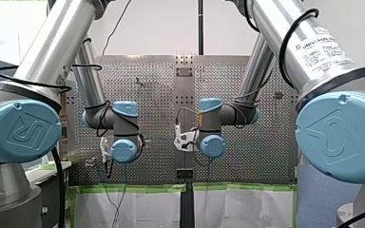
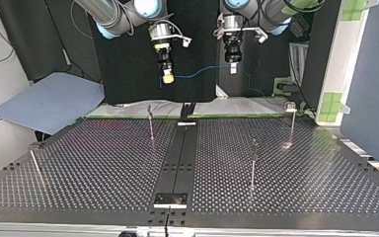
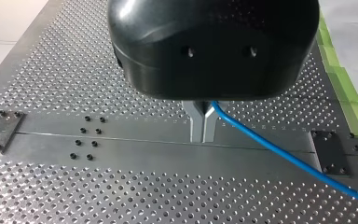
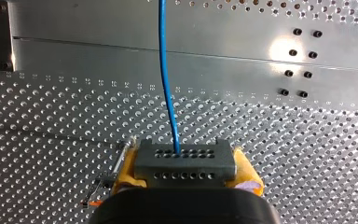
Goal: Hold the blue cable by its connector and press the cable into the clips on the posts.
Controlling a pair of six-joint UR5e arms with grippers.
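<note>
Both arms held up off the perforated table [image 2: 103, 163]. My right gripper [image 4: 185, 171]: yellow pads [image 4: 127, 165] set wide apart, holding the two ends of a dark grey connector [image 4: 185, 161], which has two rows of small holes. The blue cable [image 4: 165, 79] leaves one hole in the upper row and runs straight ahead of the gripper, over the table's plain centre strip. My left gripper [image 3: 203, 137]: black body, metal fingers [image 3: 196, 122] pinched together on the blue cable, which comes out beside them and trails off to one side above the table. In the top view my right gripper [image 2: 168, 77] hangs at the left of centre and my left gripper [image 2: 232, 68] at the right of centre, both pointing down, with the blue cable [image 2: 202, 73] strung in a shallow sag between them in front of the dark backdrop. Four thin posts [image 2: 253, 163] stand upright on the table, well apart from one another. The clips [image 2: 290, 106] at their tops are too small to read clearly. The cable is in the air, touching no post and seated in no clip.
</note>
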